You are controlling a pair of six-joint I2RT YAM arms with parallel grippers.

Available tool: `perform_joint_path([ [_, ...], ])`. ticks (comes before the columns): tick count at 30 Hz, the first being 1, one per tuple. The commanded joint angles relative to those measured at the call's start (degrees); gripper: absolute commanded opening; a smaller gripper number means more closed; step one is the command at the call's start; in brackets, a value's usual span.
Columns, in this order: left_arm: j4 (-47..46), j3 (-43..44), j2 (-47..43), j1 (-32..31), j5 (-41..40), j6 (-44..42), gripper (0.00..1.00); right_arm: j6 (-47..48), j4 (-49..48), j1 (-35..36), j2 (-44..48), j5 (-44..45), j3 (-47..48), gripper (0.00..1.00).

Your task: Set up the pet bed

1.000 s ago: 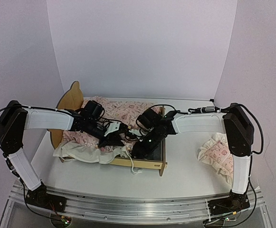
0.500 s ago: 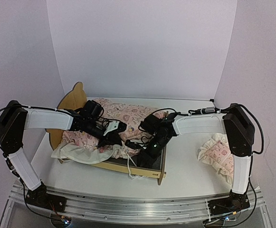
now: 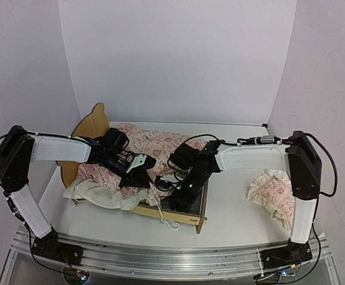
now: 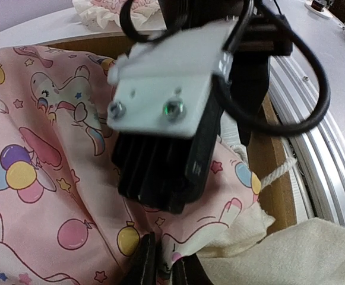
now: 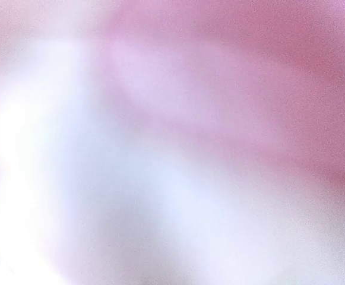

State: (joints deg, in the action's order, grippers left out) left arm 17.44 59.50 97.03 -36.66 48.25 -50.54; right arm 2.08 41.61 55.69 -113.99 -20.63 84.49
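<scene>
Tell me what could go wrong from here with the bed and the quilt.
1. The left gripper and right gripper are crowded together over the quilt; they might collide.
2. The right wrist view is a pink blur, so that arm may snag fabric unseen.
3. The quilt's cream edge hangs over the bed rail; a tug could drag it off.

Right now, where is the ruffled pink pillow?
Top view: the pillow lies on the table at the right, beside the right arm, apart from the pet bed.
</scene>
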Motion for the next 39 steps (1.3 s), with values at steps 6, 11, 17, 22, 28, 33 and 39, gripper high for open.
perform_joint_path([
  [6,3.8,2.1,-1.9,0.3,5.3,-2.6,0.02,-10.2,4.9,-1.7,18.2,15.2,-4.2,0.39],
  [11,2.8,2.6,-1.9,-1.2,7.2,-0.1,0.00,-26.1,5.0,-4.9,23.7,30.9,-10.3,0.49],
  [17,0.3,3.5,-1.3,-4.1,9.2,4.1,0.00,-37.8,-3.3,-5.8,20.8,30.4,-14.4,0.52],
  [22,-3.5,3.5,-0.9,-6.4,10.7,8.0,0.00,-39.6,-7.6,-6.2,18.1,31.6,-14.2,0.31],
  [28,-11.1,3.2,0.8,-7.8,11.1,13.5,0.00,-41.4,-7.8,-8.0,12.3,39.6,-9.2,0.11],
  [33,-18.1,4.7,3.3,-8.4,9.8,18.2,0.00,-37.6,-7.8,-10.3,3.8,44.5,1.4,0.04],
  [39,-30.9,5.8,7.3,-8.6,0.7,25.8,0.00,-34.3,-7.9,-11.3,-4.4,44.5,12.1,0.03],
])
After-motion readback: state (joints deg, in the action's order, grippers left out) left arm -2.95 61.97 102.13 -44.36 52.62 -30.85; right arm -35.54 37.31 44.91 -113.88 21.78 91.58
